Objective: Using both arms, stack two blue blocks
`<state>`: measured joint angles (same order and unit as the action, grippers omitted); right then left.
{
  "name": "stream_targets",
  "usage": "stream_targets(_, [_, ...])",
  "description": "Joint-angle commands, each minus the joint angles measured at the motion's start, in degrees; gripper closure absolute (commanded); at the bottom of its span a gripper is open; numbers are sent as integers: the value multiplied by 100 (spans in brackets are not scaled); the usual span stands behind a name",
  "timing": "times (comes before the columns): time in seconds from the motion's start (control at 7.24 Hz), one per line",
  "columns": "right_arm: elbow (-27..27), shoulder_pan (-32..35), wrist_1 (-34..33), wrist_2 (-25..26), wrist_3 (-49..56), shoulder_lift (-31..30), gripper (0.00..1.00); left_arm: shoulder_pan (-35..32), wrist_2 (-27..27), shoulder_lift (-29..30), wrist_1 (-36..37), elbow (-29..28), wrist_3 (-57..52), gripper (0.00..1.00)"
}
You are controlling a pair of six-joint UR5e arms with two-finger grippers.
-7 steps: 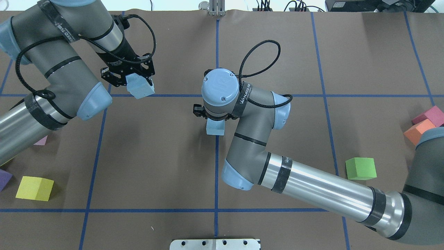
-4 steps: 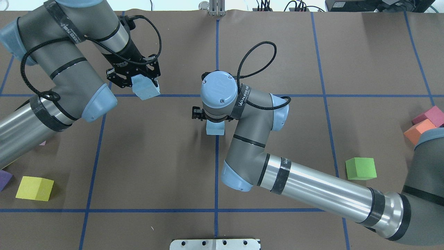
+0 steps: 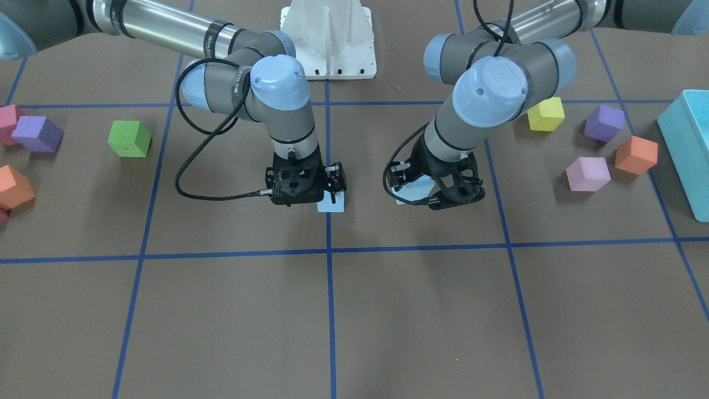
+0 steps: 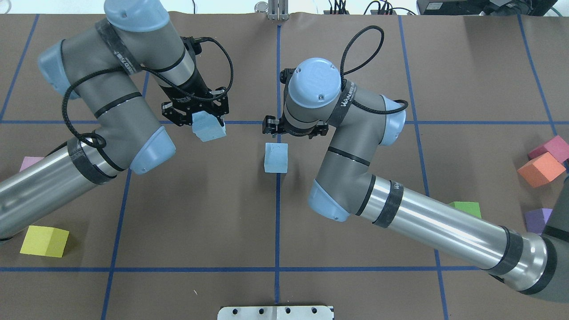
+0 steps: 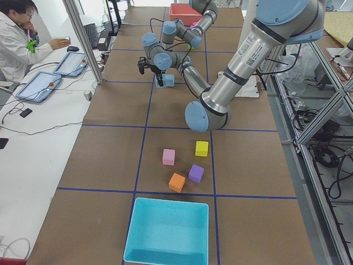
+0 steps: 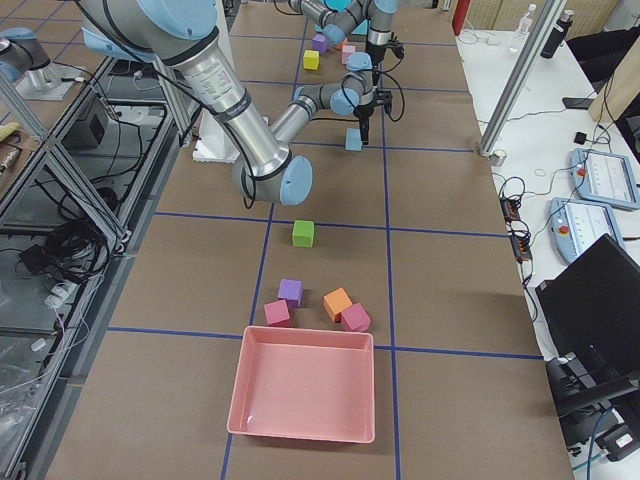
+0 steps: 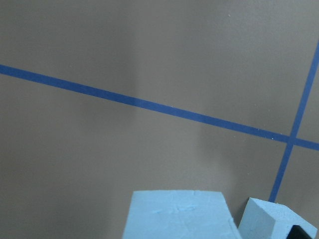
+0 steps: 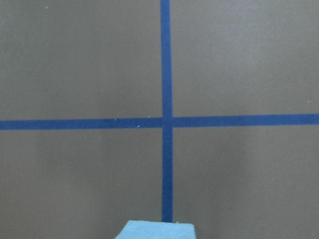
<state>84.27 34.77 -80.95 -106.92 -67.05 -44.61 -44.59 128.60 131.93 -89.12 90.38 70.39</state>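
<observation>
One blue block (image 4: 275,158) rests on the table at the centre line, also in the front view (image 3: 331,205) and at the bottom of the right wrist view (image 8: 155,230). My right gripper (image 4: 294,130) hangs open and empty just beyond it and above it, also in the front view (image 3: 306,191). My left gripper (image 4: 195,113) is shut on the second blue block (image 4: 208,129) and holds it tilted above the table, left of the resting block. The held block (image 7: 177,214) fills the bottom of the left wrist view, with the resting block (image 7: 274,220) to its right.
A yellow cube (image 4: 44,241) lies at the near left and a lilac cube (image 4: 30,162) by the left arm. A green cube (image 4: 466,207), orange cube (image 4: 538,169), magenta cube (image 4: 553,148) and purple cube (image 4: 537,220) lie to the right. A turquoise box (image 3: 687,149) and a pink tray (image 6: 305,385) stand at the table's ends.
My right gripper has come off the centre blue block and drawn back toward the far side, leaving it on the table. My left arm has carried its blue block right, toward the centre.
</observation>
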Motion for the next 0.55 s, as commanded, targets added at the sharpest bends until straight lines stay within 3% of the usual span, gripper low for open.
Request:
stream_targets(0.0, [186, 372, 0, -286, 341, -223, 0, 317, -194, 516, 0, -388, 115, 54])
stream_targets(0.41, [186, 610, 9, -348, 728, -416, 0, 739, -467, 1132, -35, -977, 45, 54])
